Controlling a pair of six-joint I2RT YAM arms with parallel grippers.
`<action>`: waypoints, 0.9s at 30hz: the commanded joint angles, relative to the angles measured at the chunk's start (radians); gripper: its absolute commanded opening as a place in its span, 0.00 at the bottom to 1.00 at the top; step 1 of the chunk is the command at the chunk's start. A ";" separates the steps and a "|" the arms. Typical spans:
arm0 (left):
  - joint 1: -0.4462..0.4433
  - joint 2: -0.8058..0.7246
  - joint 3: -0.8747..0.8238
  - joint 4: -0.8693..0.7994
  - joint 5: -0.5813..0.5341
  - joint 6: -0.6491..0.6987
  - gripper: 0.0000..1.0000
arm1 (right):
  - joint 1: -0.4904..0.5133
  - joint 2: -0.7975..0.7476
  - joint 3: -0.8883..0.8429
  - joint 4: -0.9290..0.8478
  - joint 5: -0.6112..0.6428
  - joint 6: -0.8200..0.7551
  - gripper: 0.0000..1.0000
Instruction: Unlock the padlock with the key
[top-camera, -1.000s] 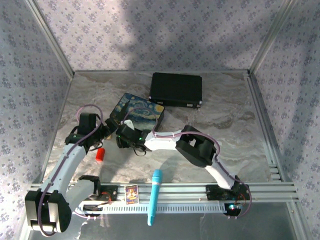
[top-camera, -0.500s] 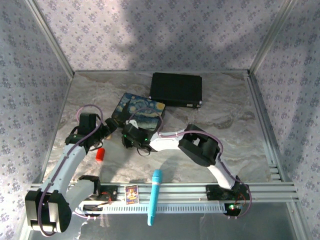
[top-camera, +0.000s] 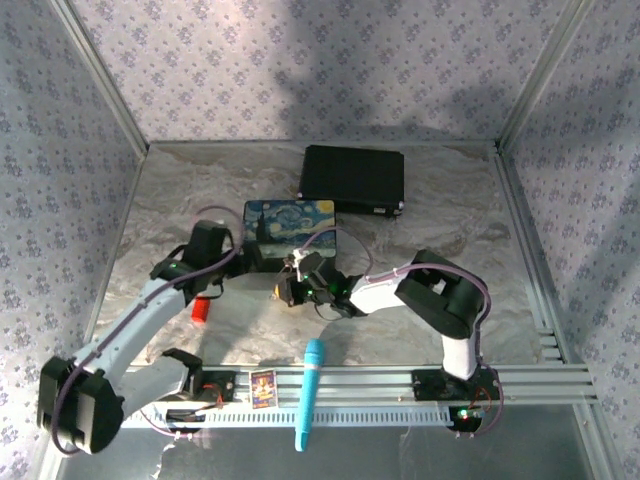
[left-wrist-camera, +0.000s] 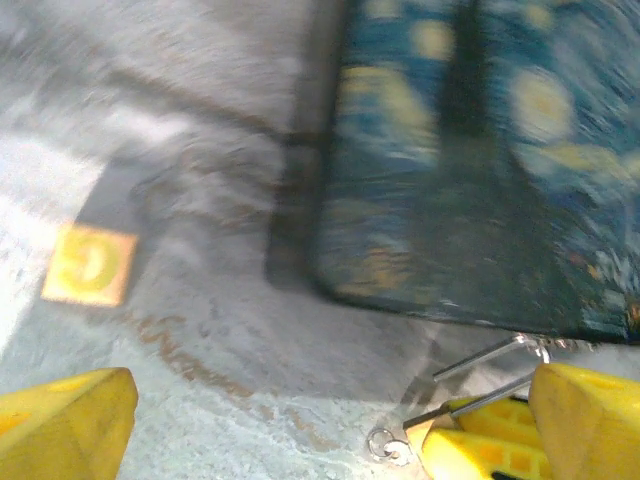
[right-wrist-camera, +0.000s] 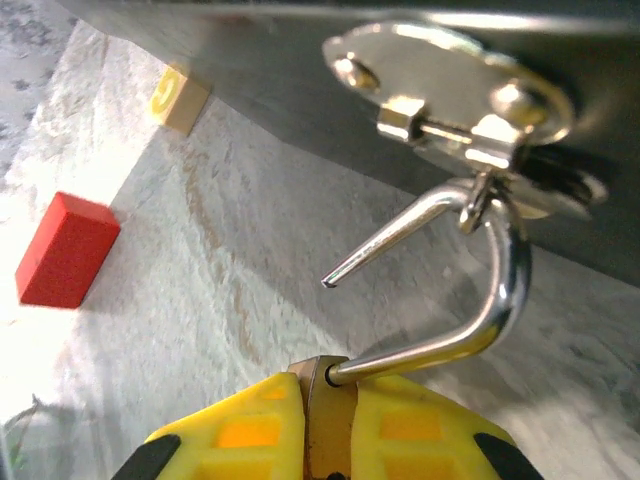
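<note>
Right hand clamped tight on the padlock — brass body pinched edge-on between yellow fingers, shackle standing open, its curve hooked through the small ring of the hasp on the painted box. That detail came from the right wrist view; overhead, the hand sat low at the box's near edge. Left hand gaped wide, gripping nothing, over the surface off the box corner. Its view caught the other hand's fingers, a small metal ring beside them and a yellow block — the right wrist view added a red block.
</note>
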 joint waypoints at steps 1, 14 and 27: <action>-0.145 0.080 0.123 -0.042 -0.193 0.256 0.96 | -0.025 -0.009 -0.095 -0.044 -0.141 0.012 0.04; -0.351 0.398 0.297 -0.189 -0.293 0.774 0.84 | -0.126 -0.069 -0.262 0.045 -0.265 -0.021 0.03; -0.398 0.653 0.287 -0.157 -0.383 0.833 0.57 | -0.182 -0.032 -0.353 0.298 -0.257 0.054 0.00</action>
